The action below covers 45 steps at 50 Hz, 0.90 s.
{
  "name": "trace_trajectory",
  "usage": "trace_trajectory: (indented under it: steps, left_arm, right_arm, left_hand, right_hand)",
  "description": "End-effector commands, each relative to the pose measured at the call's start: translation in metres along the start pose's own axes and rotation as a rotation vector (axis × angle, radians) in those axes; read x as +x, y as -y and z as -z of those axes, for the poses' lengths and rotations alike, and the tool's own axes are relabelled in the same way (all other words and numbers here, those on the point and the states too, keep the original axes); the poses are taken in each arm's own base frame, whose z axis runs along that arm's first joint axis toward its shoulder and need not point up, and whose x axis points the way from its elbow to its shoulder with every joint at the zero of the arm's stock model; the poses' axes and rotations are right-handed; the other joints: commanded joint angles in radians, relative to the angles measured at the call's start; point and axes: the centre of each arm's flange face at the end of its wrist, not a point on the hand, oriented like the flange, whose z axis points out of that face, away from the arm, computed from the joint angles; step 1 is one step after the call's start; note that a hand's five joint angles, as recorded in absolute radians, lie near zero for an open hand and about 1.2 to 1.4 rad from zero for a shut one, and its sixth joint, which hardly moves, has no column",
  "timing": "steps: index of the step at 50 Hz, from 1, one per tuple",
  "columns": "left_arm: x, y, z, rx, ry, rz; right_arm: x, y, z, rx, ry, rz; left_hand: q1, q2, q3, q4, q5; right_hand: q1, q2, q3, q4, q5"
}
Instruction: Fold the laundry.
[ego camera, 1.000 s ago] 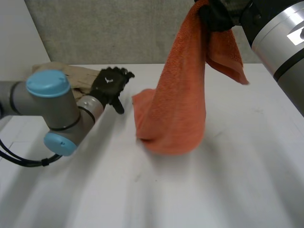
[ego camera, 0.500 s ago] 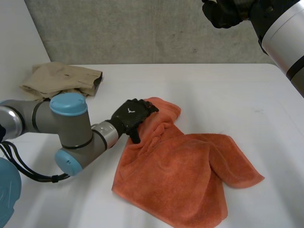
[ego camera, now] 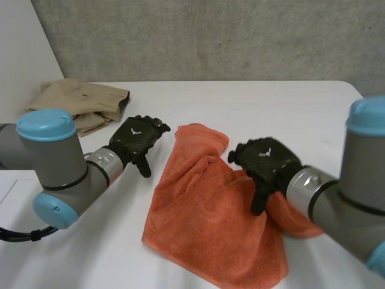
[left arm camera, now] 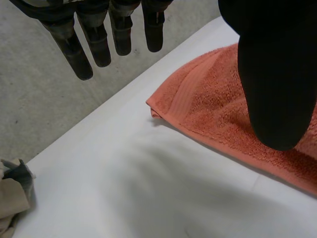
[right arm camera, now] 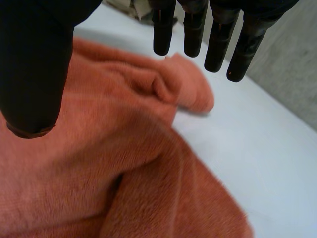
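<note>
You are looking at a white table backed by a rough grey wall.
The wall is running along the table's far edge; a plain white panel is standing at the table's far left corner; soft light is falling across the tabletop.

A white counter spreads across the scene, its surface plain and matte. Behind its far edge stands a grey, speckled wall, rough like concrete. At the far left a white panel rises beside that wall.
</note>
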Motion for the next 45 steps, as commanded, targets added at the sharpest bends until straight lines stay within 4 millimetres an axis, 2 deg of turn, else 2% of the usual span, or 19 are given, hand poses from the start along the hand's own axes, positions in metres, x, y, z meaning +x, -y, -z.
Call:
trace_trajectory:
  steps: [1, 5, 8, 9, 13, 14, 17, 18, 20, 22, 25, 26, 28, 29, 33, 39, 42, 45]
  left_arm:
    - [-0.001, 0.014, 0.016, 0.024, 0.02, 0.01]
    - [0.0, 0.016, 0.023, 0.026, 0.022, 0.011]
    - [0.0, 0.017, 0.028, 0.026, 0.024, 0.011]
    - [0.001, 0.018, 0.03, 0.027, 0.022, 0.011]
    - [0.002, 0.019, 0.036, 0.028, 0.024, 0.011]
    - [0.002, 0.019, 0.037, 0.028, 0.024, 0.011]
    - [0.003, 0.019, 0.039, 0.027, 0.024, 0.011]
    - [0.003, 0.019, 0.039, 0.028, 0.024, 0.011]
    - [0.003, 0.019, 0.04, 0.029, 0.025, 0.01]
    - [0.003, 0.02, 0.041, 0.031, 0.024, 0.01]
    - [0.004, 0.02, 0.041, 0.031, 0.023, 0.009]
    - [0.005, 0.02, 0.041, 0.032, 0.021, 0.009]
    - [0.005, 0.021, 0.04, 0.036, 0.021, 0.007]
    - [0.005, 0.021, 0.04, 0.039, 0.022, 0.007]
    - [0.003, 0.025, 0.037, 0.07, 0.032, -0.003]
    - [-0.006, 0.033, 0.026, 0.134, 0.059, -0.025]
    - [-0.006, 0.031, 0.013, 0.143, 0.051, -0.039]
    - [-0.007, 0.025, -0.003, 0.14, 0.038, -0.041]
  right_arm:
    - [-0.001, -0.039, -0.04, -0.001, -0.07, 0.021]
    - [0.006, -0.051, -0.057, -0.031, -0.137, 0.058]
    - [0.013, -0.058, -0.067, -0.063, -0.175, 0.107]
    - [0.017, -0.058, -0.069, -0.063, -0.193, 0.114]
    - [0.053, -0.047, -0.077, -0.024, -0.303, 0.125]
    - [0.071, -0.038, -0.081, 0.014, -0.351, 0.124]
    - [0.095, -0.021, -0.087, 0.071, -0.417, 0.124]
    - [0.109, -0.009, -0.09, 0.11, -0.458, 0.128]
    - [0.122, -0.002, -0.097, 0.136, -0.489, 0.129]
    - [0.135, 0.001, -0.11, 0.15, -0.516, 0.128]
    - [0.146, 0.001, -0.119, 0.14, -0.546, 0.125]
    - [0.151, -0.001, -0.123, 0.118, -0.555, 0.12]
    - [0.152, -0.005, -0.127, 0.081, -0.554, 0.122]
    - [0.153, -0.006, -0.127, 0.066, -0.555, 0.123]
    - [0.156, -0.002, -0.117, 0.021, -0.559, 0.105]
    - [0.164, 0.017, -0.073, 0.026, -0.58, 0.092]
    - [0.161, 0.018, -0.051, 0.016, -0.563, 0.099]
    - [0.155, 0.01, -0.04, -0.013, -0.516, 0.095]
  left_hand:
    - [0.009, 0.019, 0.012, 0.02, 0.016]
    - [0.006, 0.016, 0.009, 0.017, 0.013]
    - [0.006, 0.016, 0.009, 0.017, 0.013]
    - [0.006, 0.016, 0.009, 0.017, 0.013]
    - [0.0, 0.011, 0.003, 0.011, 0.007]
    - [0.0, 0.011, 0.003, 0.011, 0.007]
    - [0.0, 0.011, 0.003, 0.011, 0.007]
    - [0.0, 0.011, 0.003, 0.011, 0.007]
    - [0.0, 0.011, 0.003, 0.011, 0.007]
    - [0.0, 0.011, 0.003, 0.011, 0.007]
    - [0.0, 0.011, 0.003, 0.011, 0.007]
    - [0.0, 0.011, 0.003, 0.011, 0.007]
    - [-0.003, 0.008, 0.0, 0.009, 0.004]
    - [-0.003, 0.008, 0.0, 0.008, 0.004]
    - [-0.006, 0.005, -0.003, 0.006, 0.001]
    - [-0.009, 0.002, -0.006, 0.003, -0.002]
    - [0.0, 0.011, 0.003, 0.011, 0.007]
    - [0.015, 0.025, 0.018, 0.026, 0.022]
  right_hand:
    - [0.054, 0.013, 0.033, 0.019, 0.033]
    - [0.327, 0.286, 0.305, 0.291, 0.306]
    - [0.989, 0.948, 0.967, 0.953, 0.968]
    - [1.121, 1.08, 1.099, 1.085, 1.1]
    - [1.122, 1.081, 1.101, 1.087, 1.101]
    - [1.122, 1.081, 1.101, 1.087, 1.101]
    - [1.122, 1.081, 1.101, 1.087, 1.101]
    - [1.122, 1.081, 1.101, 1.087, 1.101]
    - [1.122, 1.081, 1.101, 1.087, 1.101]
    - [1.122, 1.081, 1.101, 1.087, 1.101]
    - [1.122, 1.081, 1.101, 1.087, 1.101]
    - [0.981, 0.94, 0.959, 0.945, 0.96]
    - [0.153, 0.112, 0.131, 0.118, 0.132]
    - [-0.1, -0.141, -0.121, -0.135, -0.12]
    - [-0.1, -0.141, -0.121, -0.135, -0.12]
    - [-0.1, -0.141, -0.121, -0.135, -0.12]
    - [-0.1, -0.141, -0.121, -0.135, -0.12]
    - [-0.1, -0.141, -0.121, -0.135, -0.12]
